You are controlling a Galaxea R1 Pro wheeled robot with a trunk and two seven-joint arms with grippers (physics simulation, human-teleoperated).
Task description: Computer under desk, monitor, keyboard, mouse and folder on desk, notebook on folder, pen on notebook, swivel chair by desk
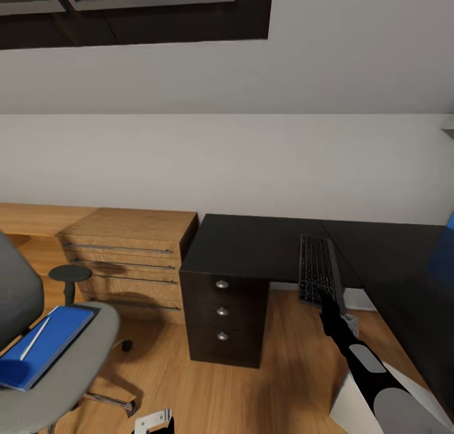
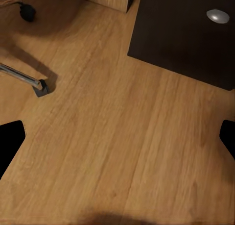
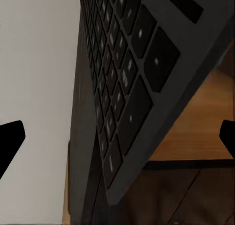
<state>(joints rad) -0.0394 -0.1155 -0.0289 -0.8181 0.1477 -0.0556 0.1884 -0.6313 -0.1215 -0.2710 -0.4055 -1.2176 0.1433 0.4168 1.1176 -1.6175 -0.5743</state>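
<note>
The keyboard [image 1: 317, 267] lies lengthwise on the black desk [image 1: 252, 245], its near end past the desk's front edge. My right gripper [image 1: 329, 300] is at that near end. In the right wrist view the keyboard [image 3: 127, 87] sits close up and slanted, and the right gripper [image 3: 117, 137] is open with its fingers wide apart. At the left, the grey swivel chair [image 1: 82, 352] carries the blue folder [image 1: 44, 346] with the pen [image 1: 34, 338] on top. My left gripper [image 2: 117, 137] hangs open over the wood floor. Mouse and notebook are out of view.
The desk's black drawer unit [image 1: 221, 311] stands beside a low wooden chest of drawers [image 1: 126, 257]. Chair castors [image 2: 41, 87] rest on the floor near my left gripper. A pale boxy surface [image 1: 350, 409] sits under my right arm. A blurred blue shape [image 1: 444, 251] is at the right edge.
</note>
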